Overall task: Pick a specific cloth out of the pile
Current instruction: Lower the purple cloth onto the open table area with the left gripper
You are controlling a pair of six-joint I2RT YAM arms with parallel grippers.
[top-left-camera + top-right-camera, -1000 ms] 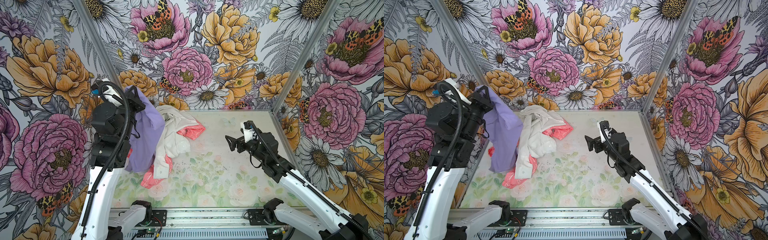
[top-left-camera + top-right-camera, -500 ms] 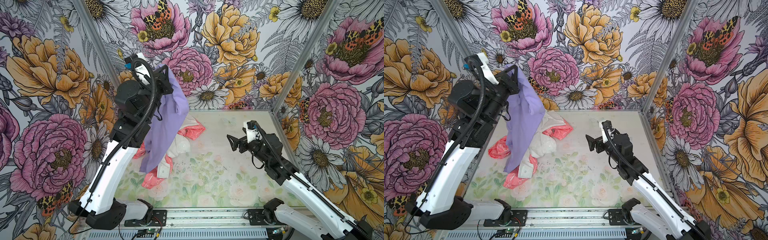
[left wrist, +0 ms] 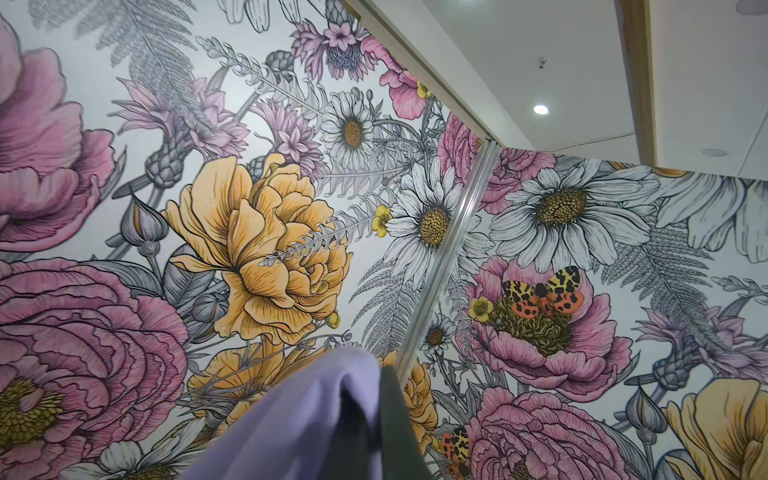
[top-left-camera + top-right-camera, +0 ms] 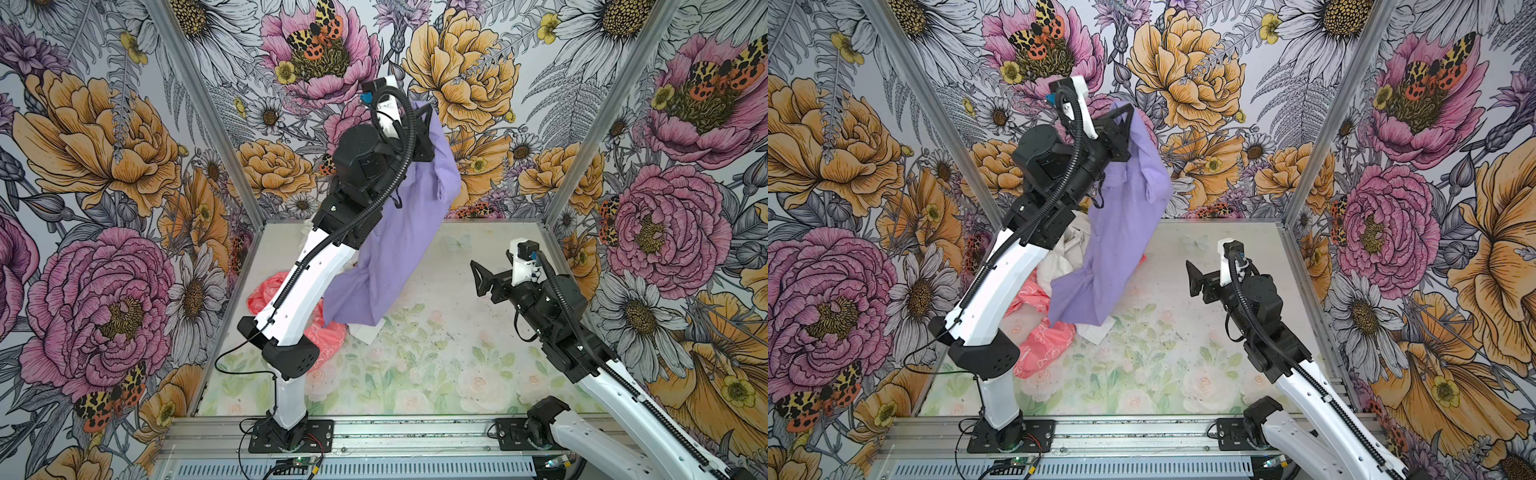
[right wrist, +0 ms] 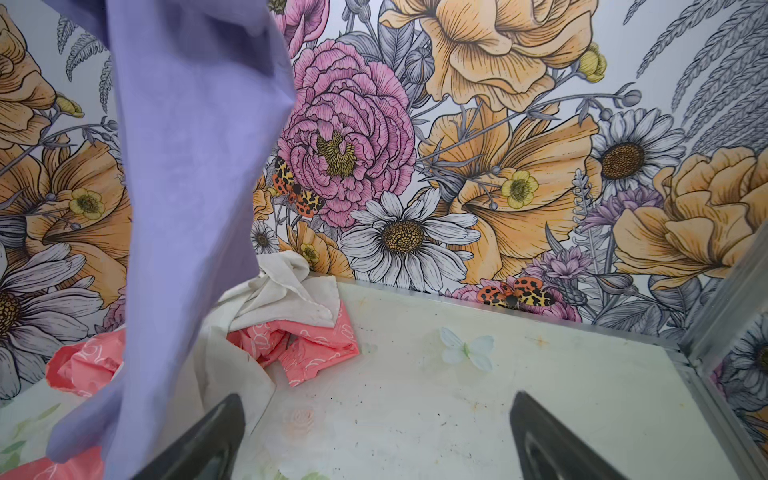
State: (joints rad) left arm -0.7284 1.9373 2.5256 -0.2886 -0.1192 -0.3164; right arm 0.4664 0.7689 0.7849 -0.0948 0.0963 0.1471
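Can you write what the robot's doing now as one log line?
left gripper: shut on lavender cloth, held high | right gripper: open, empty | pile: lying below cloth

A robot test cell in a lab is shown: 2 arms are bolted to an aluminium rail, closed in by 3 flower-printed walls on metal posts.

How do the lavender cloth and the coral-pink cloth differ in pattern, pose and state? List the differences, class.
The lavender cloth is plain; the coral-pink cloth carries a white print. The lavender cloth hangs from the shut left pincer; the coral-pink cloth lies crumpled on the table, held by nothing. Both are soft fabric.
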